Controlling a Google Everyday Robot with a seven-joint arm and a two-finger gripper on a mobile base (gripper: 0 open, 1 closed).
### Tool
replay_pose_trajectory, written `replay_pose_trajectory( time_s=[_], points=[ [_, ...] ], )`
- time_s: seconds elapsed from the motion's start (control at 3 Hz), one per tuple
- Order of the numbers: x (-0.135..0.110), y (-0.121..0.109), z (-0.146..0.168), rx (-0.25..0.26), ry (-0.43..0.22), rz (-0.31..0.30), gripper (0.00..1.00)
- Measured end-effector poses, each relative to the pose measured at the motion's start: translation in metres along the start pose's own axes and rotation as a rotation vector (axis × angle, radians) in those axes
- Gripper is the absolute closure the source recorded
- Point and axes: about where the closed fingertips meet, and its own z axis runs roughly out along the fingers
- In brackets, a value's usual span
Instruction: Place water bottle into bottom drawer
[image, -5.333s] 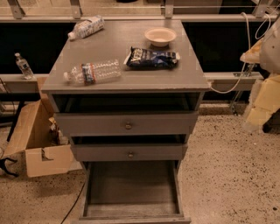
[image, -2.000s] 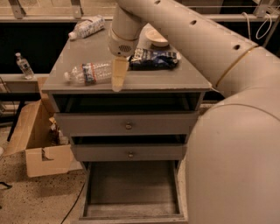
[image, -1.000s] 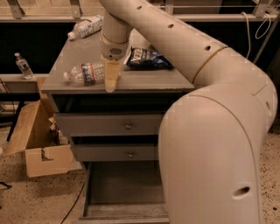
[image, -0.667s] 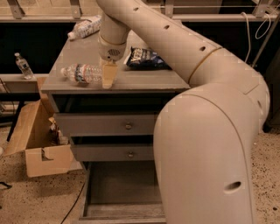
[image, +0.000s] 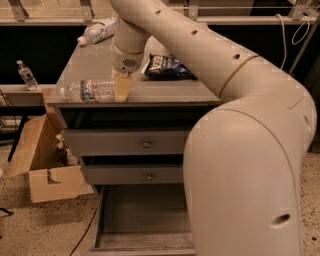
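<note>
Fingers (image: 121, 93): I can't tell their gap
Gripper (image: 123, 87): at water bottle (image: 89, 90) base end
Bottle pose: on its side, front-left of cabinet top (image: 170, 91)
Bottom drawer (image: 145, 215): pulled out

Matt tan hand (image: 122, 88) at clear plastic water bottle (image: 89, 90)

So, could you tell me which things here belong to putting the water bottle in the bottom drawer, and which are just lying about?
Job in hand: water bottle lying on the cabinet top; gripper at its base end; bottom drawer, pulled open.
Lying about: labelled bottle, snack bag, small bottle, cardboard box.
</note>
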Motion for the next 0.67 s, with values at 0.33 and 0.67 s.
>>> replay_pose_trajectory(
  time_s=[0.33, 0.67],
  points=[
    [0.015, 0.031, -0.035, 0.047, -0.06, 0.006, 1.0],
    [0.052, 0.069, -0.052, 0.059, -0.085, 0.039, 1.0]
  ],
)
